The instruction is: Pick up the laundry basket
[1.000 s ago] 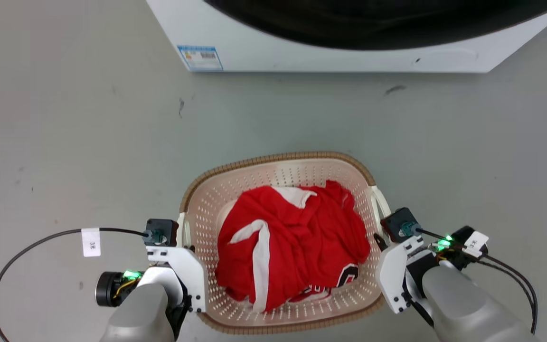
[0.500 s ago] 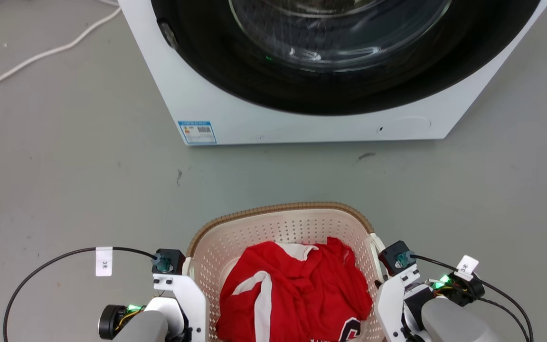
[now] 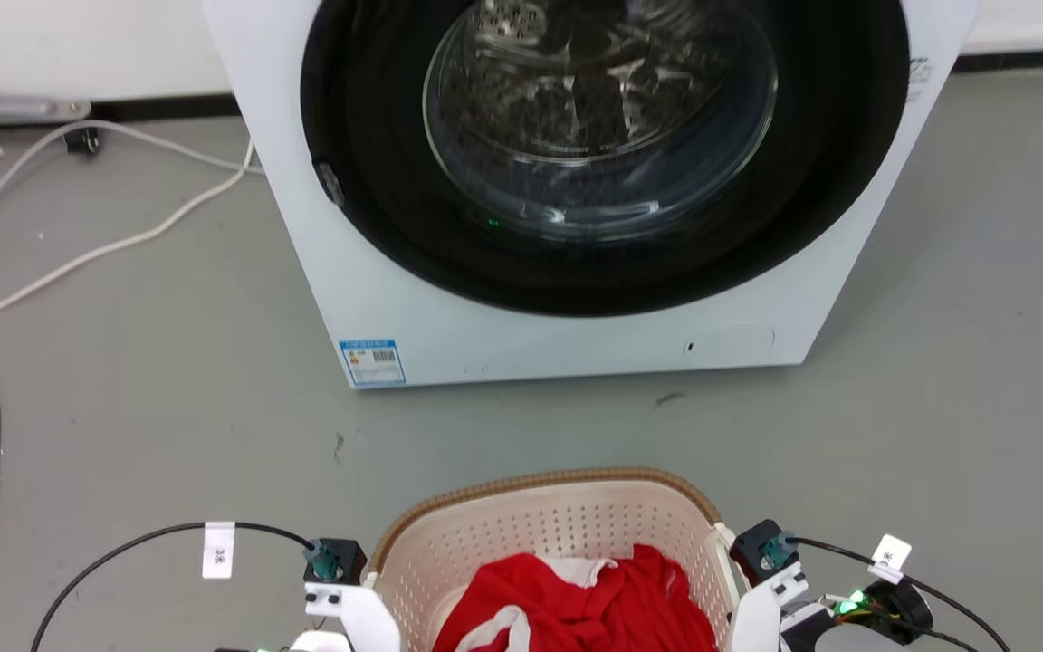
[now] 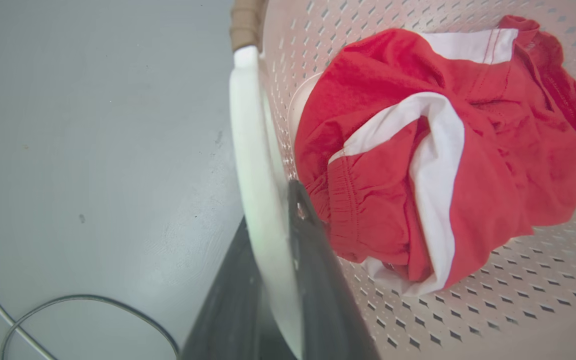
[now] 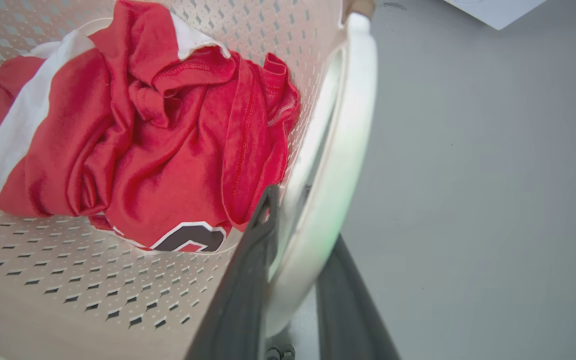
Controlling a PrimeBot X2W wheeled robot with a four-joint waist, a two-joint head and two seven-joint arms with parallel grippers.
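The left gripper (image 4: 268, 205) is being held clamped on the laundry basket (image 4: 468, 310). Its two dark fingers are being pressed against either face of the white left side handle (image 4: 248, 125), one outside over the grey floor (image 4: 93, 150) and the other inside against the perforated wall. The right gripper (image 5: 303, 215) is being held closed in the same way, with the pale right side handle (image 5: 353, 100) being pinched between its fingers.

A crumpled red garment (image 4: 393, 150) with white bands is being held on the basket's perforated bottom. A black, white-edged emblem (image 5: 188, 237) on the cloth is being presented to the right wrist view, whereas a gathered hem beside the inner finger is being presented to the left wrist view.

From the head, the wider setting is being given. The basket is being framed at the bottom edge with its brown woven rim (image 3: 531, 478) flanked by the left wrist bracket (image 3: 363, 616) and the right wrist bracket (image 3: 757, 616). A white washing machine (image 3: 449, 335) is being faced beyond it, well apart across bare floor, its round glass door (image 3: 594, 118) turned towards the robot and a blue label (image 3: 372, 360) stuck at its lower corner. A white cable (image 3: 78, 263) is being trailed over the floor to the robot's left. The basket is being borne clear of the floor.
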